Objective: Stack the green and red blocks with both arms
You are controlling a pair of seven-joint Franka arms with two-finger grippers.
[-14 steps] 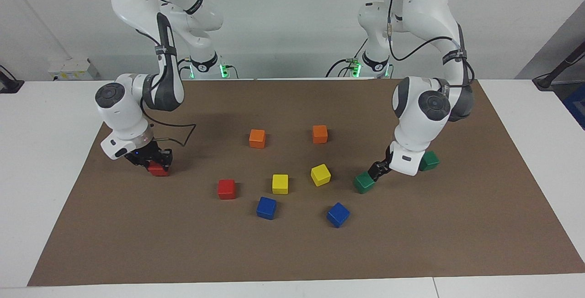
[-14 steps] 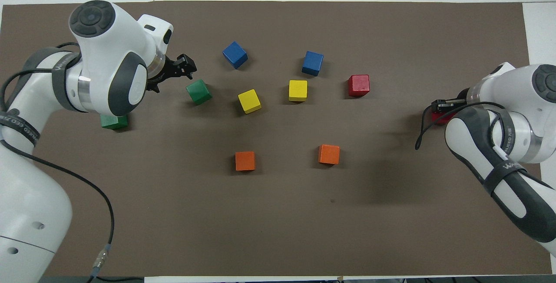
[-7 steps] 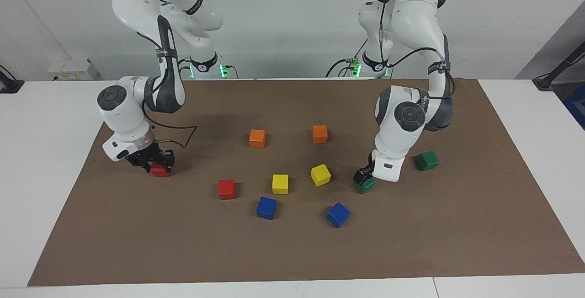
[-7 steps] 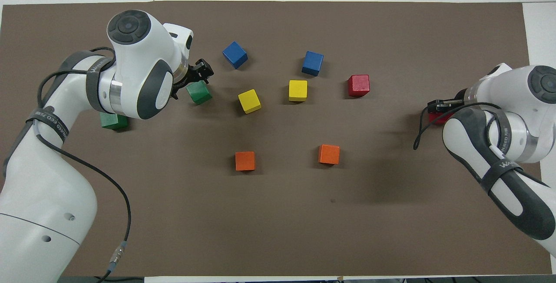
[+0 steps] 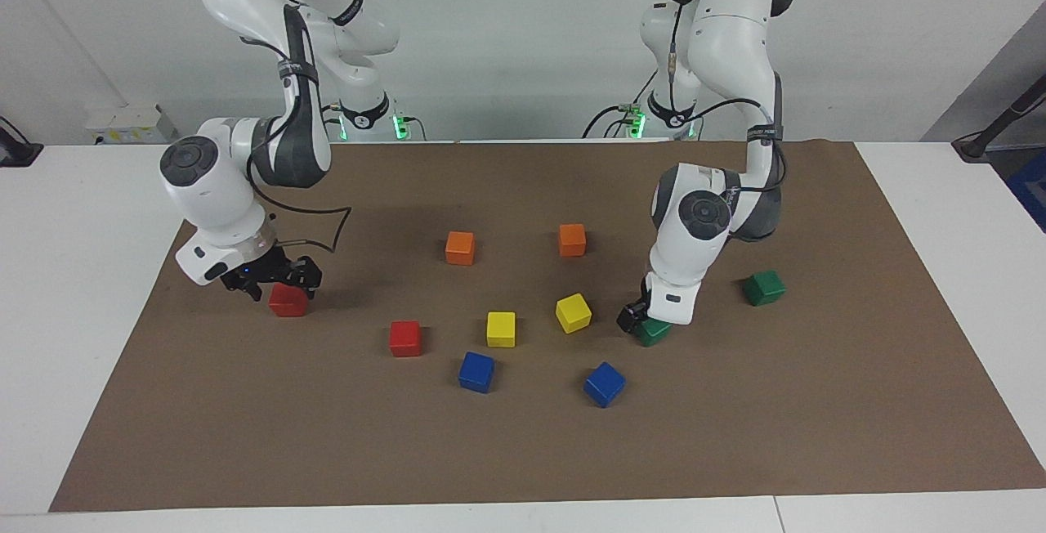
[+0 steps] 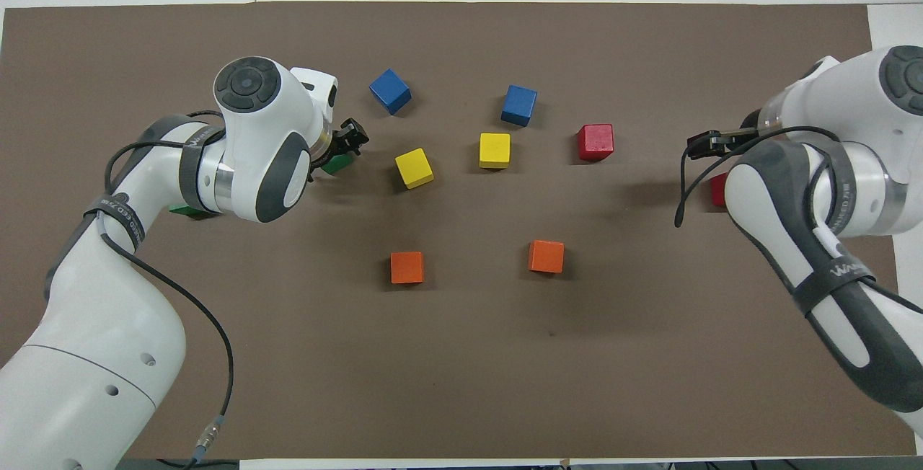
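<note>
A dark green block (image 5: 656, 333) lies on the brown mat, next to a yellow cube. My left gripper (image 5: 641, 322) is down at this block and hides most of it; in the overhead view (image 6: 352, 140) only the block's edge (image 6: 337, 163) shows. The second green block (image 5: 764, 288) lies beside it toward the left arm's end, mostly under the arm in the overhead view (image 6: 189, 210). My right gripper (image 5: 282, 286) is open, just above a red block (image 5: 288, 302) that rests on the mat. The second red block (image 5: 405, 338) (image 6: 595, 142) lies apart, toward the middle.
Two orange cubes (image 5: 460, 248) (image 5: 572, 239) lie nearer to the robots. Two yellow cubes (image 5: 501, 329) (image 5: 573, 312) and two blue cubes (image 5: 476, 371) (image 5: 605, 383) lie in the middle, between the red and green blocks. The brown mat (image 5: 817, 435) covers the white table.
My left gripper has swung in and come down onto the green block next to the yellow cube. My right gripper has risen a little off its red block, which stays in place.
</note>
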